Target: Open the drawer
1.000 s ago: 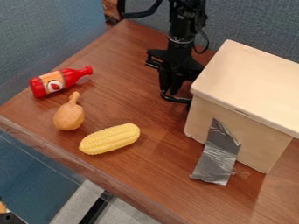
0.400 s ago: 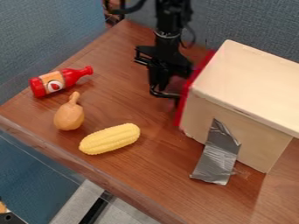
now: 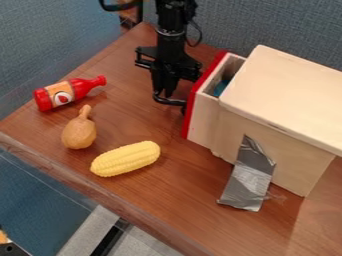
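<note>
One drawer, and out it was being brought! The pale wooden drawer with a red front (image 3: 202, 119) had been drawn out from the near-left face of the beige wooden cabinet (image 3: 287, 95). In the earliest view no red was shown; then a thin red strip was exposed; now a stretch of side wall was uncovered, the hollow was laid open, and a small blue thing (image 3: 220, 88) was revealed inside.

Just beside the red front, the black gripper (image 3: 162, 95) was held low, having been carried leftward in step with the drawer. A black curved piece (image 3: 170, 102), probably the handle, was seen there. Whether the claw was clenched or released could not be told, but by that shared travel a firm link was suggested.

And the cabinet? Not shifted at all! It was anchored, by all appearances, with the wrinkled silver tape (image 3: 247, 175) stuck to the brown wooden table (image 3: 160, 205). Farther out, the yellow toy corn cob (image 3: 125, 158), the brown toy drumstick (image 3: 79, 134) and the red toy bottle with an orange label (image 3: 67, 93) had been left undisturbed.

So the task was judged mostly done. If more opening was wanted, a straight pull was called for; by a sideways tug, the drawer could have been jammed.
</note>
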Action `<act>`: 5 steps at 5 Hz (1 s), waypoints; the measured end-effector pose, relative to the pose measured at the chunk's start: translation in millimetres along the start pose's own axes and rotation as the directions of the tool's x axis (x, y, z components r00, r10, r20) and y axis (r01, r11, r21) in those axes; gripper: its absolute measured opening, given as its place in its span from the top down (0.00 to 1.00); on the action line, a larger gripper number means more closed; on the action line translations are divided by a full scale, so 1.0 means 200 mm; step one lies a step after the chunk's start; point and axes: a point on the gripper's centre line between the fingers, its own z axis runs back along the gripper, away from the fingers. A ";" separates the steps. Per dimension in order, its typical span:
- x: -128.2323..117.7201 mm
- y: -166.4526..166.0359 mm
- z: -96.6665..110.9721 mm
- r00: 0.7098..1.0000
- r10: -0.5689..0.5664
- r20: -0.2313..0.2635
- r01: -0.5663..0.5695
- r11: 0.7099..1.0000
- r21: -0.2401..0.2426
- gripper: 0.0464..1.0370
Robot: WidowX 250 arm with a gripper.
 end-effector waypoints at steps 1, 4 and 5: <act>0.00 0.02 0.00 1.000 0.003 -0.009 -0.003 1.000 -0.006 0.90; 0.06 0.10 -0.01 0.980 -0.159 -0.118 0.155 0.987 -0.045 0.90; 0.07 0.10 -0.01 0.970 -0.200 -0.139 0.193 0.979 -0.062 0.90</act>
